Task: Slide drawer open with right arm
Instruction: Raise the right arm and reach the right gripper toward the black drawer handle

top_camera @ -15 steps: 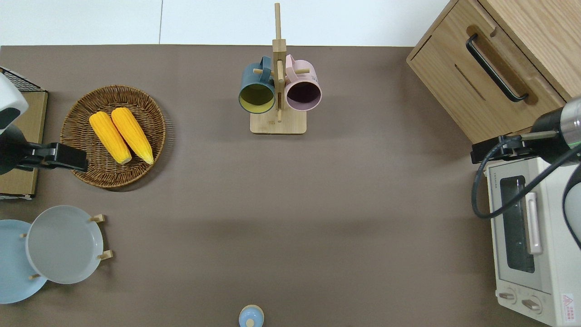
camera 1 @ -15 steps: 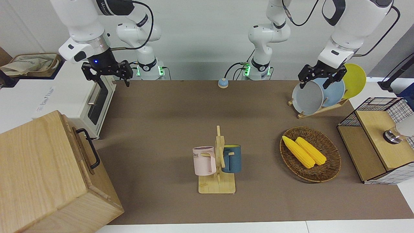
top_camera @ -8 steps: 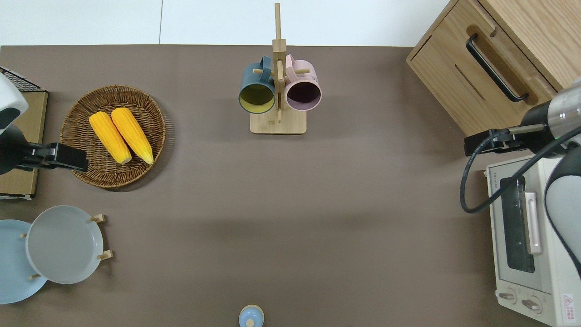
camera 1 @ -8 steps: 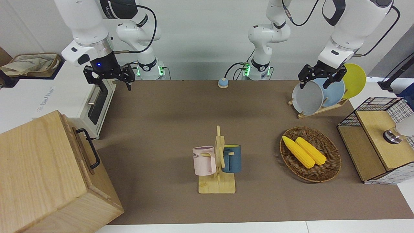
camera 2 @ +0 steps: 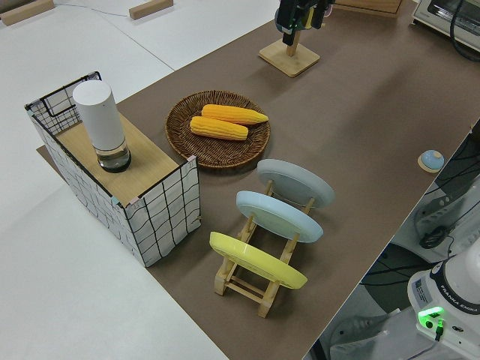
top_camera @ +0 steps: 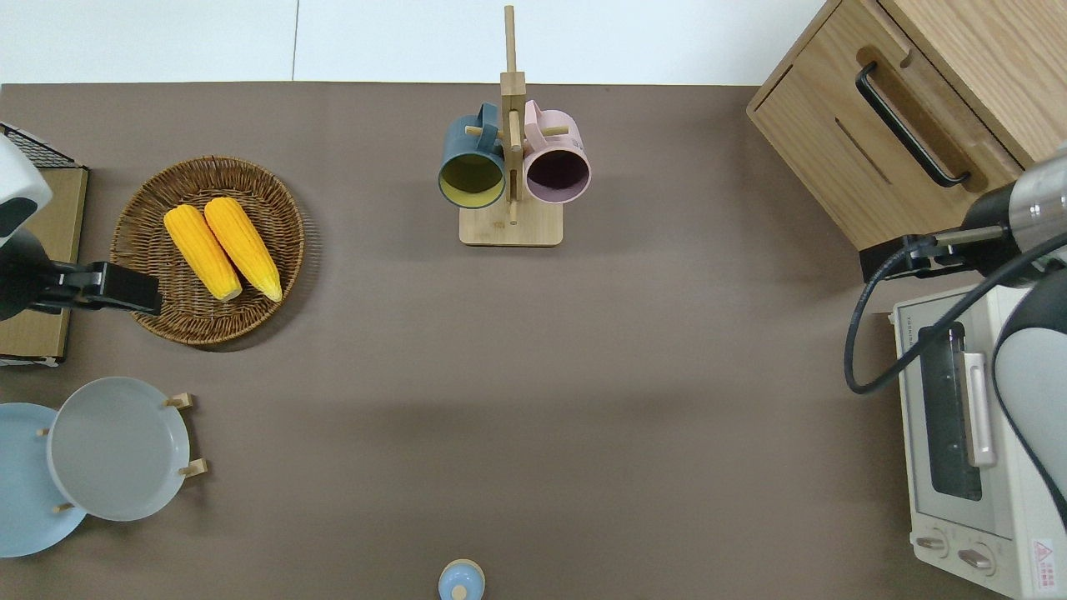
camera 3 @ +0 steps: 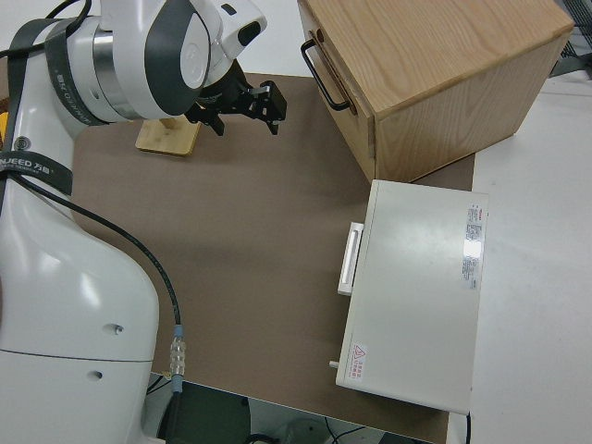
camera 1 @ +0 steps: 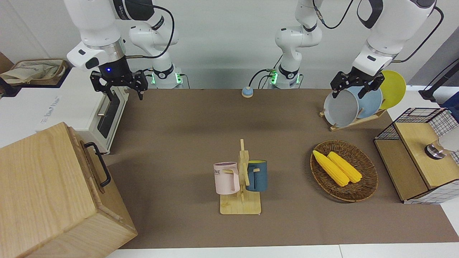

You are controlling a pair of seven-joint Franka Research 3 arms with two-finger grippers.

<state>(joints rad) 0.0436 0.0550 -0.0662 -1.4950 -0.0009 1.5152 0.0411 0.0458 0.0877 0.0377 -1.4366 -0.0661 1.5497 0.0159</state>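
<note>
The drawer [top_camera: 896, 137] is shut in the pale wooden cabinet [camera 1: 43, 186] at the right arm's end of the table, with its black bar handle [top_camera: 909, 125] facing the table's middle. The handle also shows in the front view [camera 1: 103, 171] and the right side view [camera 3: 324, 67]. My right gripper [top_camera: 904, 254], blue light at its wrist, hangs open and empty in the air over the gap between the cabinet and the white toaster oven [top_camera: 959, 433]. It shows in the front view [camera 1: 122, 91] and the right side view [camera 3: 245, 116], apart from the handle. The left arm is parked.
A wooden mug rack [top_camera: 510, 225] with a blue and a pink mug stands mid-table, at the edge farther from the robots. A wicker basket [top_camera: 150, 192] with two corn cobs, a plate rack [camera 1: 353, 122] and a wire-grid box [camera 1: 412, 154] sit toward the left arm's end.
My right gripper has moved from over the toaster oven's corner toward the cabinet, still open. The drawer and the left arm have not moved.
</note>
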